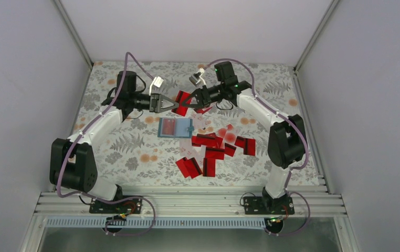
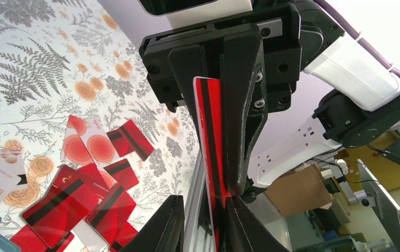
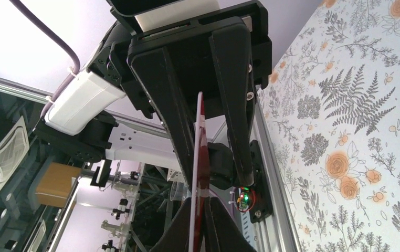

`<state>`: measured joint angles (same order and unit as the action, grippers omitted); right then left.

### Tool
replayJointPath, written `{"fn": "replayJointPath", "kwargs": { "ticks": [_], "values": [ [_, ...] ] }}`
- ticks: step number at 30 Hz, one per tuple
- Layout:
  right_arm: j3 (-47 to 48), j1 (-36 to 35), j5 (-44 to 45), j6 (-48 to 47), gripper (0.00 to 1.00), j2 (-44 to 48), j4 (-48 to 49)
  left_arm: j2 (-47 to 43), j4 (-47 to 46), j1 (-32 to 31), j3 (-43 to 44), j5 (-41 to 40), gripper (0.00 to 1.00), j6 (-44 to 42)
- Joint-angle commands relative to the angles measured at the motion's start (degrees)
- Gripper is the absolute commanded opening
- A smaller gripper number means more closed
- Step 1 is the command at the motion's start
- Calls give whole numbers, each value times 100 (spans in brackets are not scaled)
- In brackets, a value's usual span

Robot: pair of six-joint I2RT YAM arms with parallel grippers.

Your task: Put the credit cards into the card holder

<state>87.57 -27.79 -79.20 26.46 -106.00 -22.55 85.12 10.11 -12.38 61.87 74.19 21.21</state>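
Observation:
One red credit card (image 1: 181, 103) with a black stripe hangs above the table between both grippers. My right gripper (image 1: 193, 98) is shut on one end of it; the card (image 3: 200, 152) runs edge-on between its pads. My left gripper (image 1: 162, 103) straddles the other end. In the left wrist view one finger (image 2: 242, 223) touches the card (image 2: 211, 136) while the other finger (image 2: 169, 226) stands a gap away. The teal card holder (image 1: 176, 127) lies flat below them with a red card showing in it. Several more credit cards (image 1: 213, 149) lie scattered to its right.
The loose cards (image 2: 77, 199) spread over the floral tablecloth (image 1: 124, 152) toward the near right. Grey walls and aluminium rails (image 1: 187, 202) bound the table. The right arm's base link (image 1: 284, 142) stands at the near rail.

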Motion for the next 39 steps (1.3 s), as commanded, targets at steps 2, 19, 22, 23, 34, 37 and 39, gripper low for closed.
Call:
{"fn": "replayJointPath", "kwargs": {
  "ticks": [2, 19, 22, 23, 34, 37, 39],
  "values": [
    [314, -86, -270, -207, 4, -24, -228, 79, -210, 69, -26, 343, 21, 75],
    [601, -104, -391, -509, 4, -402, -566, 209, -249, 60, 171, 552, 17, 124],
    [665, -105, -424, -514, 4, -464, -555, 213, -238, 60, 160, 536, 4, 120],
    [688, -104, -433, -507, 4, -477, -541, 215, -246, 60, 160, 510, 3, 124],
    [884, 46, 1712, -651, 65, -910, -1412, 435, 919, 397, -112, -465, 2, -455],
    [548, 49, 2167, -613, 66, -877, -1369, 451, 1424, 522, -298, -1118, 2, -934],
    [283, 49, 2390, -510, 66, -847, -1252, 516, 1421, 539, -484, -1430, 2, -979]
  ]
}}
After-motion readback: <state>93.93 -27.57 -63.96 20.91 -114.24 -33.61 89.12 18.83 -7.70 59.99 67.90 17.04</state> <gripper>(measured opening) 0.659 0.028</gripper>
